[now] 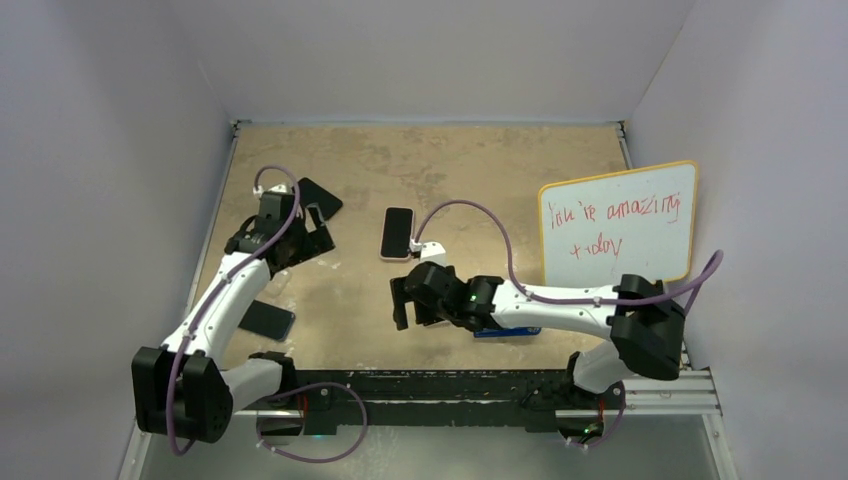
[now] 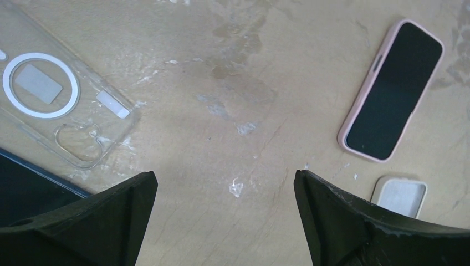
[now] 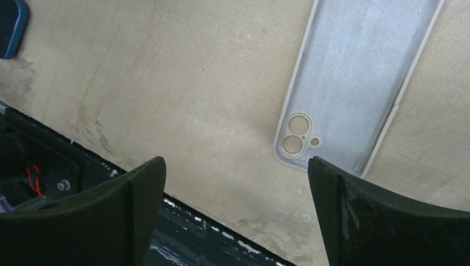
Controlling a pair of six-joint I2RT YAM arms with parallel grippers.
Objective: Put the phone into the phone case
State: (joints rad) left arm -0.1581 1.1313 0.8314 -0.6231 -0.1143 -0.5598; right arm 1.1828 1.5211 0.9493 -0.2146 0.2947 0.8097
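Black fingers (image 2: 111, 221) splayed wide on both arms, nothing gripped.
Left gripper (image 2: 224, 174) hangs over the bare table (image 2: 233, 66), between a clear case (image 2: 61, 105) and the pink-cased phone (image 2: 391, 91), which lies screen-up mid-table. Right gripper (image 3: 235, 160) hovers near the table's front edge, right beside a grey case (image 3: 360, 77).

Phone (image 1: 397, 233) lies flat mid-table (image 1: 450, 160); whiteboard (image 1: 618, 225) stands well to its right, at the table's edge; one case (image 2: 61, 105) lies well to its left. Another handset (image 1: 267, 320) lies near-left; second case (image 3: 354, 83) lies flat near the front rail.
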